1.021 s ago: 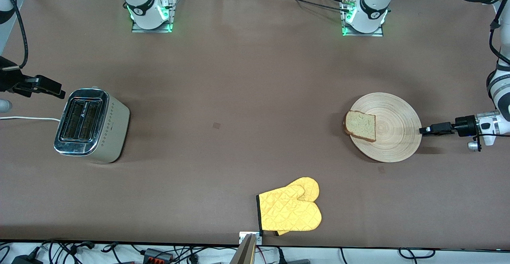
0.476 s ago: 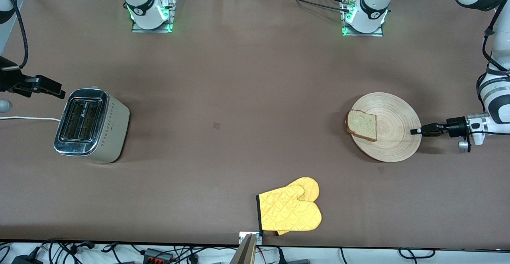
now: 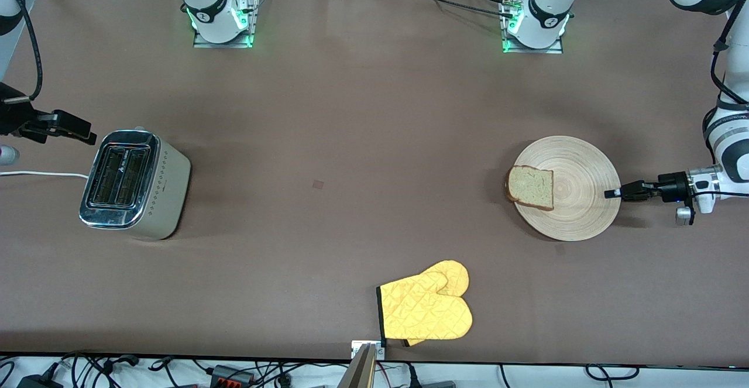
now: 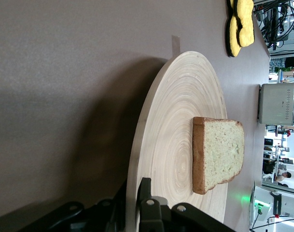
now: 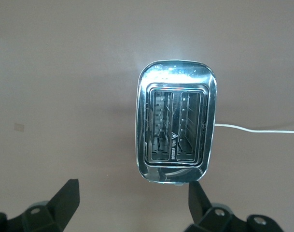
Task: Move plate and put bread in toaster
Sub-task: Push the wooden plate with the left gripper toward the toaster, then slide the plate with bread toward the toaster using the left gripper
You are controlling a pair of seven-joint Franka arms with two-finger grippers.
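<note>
Brown table (image 3: 351,142): left hand (image 3: 612,194) clamps plate (image 3: 576,160) rim (bread (image 3: 531,186) aboard); right hand (image 5: 132,200) wide open.

I see bread (image 3: 531,186) on plate (image 3: 567,187), left arm's end; toaster (image 3: 134,185) at right arm's end; mitt (image 3: 425,309) between, nearer camera.

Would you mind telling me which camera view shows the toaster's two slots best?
The right wrist view: it looks straight down into the toaster, showing both slots and the wire guides inside. The front view shows it smaller and at an angle; the left wrist view shows only its dotted side, far off.
</note>
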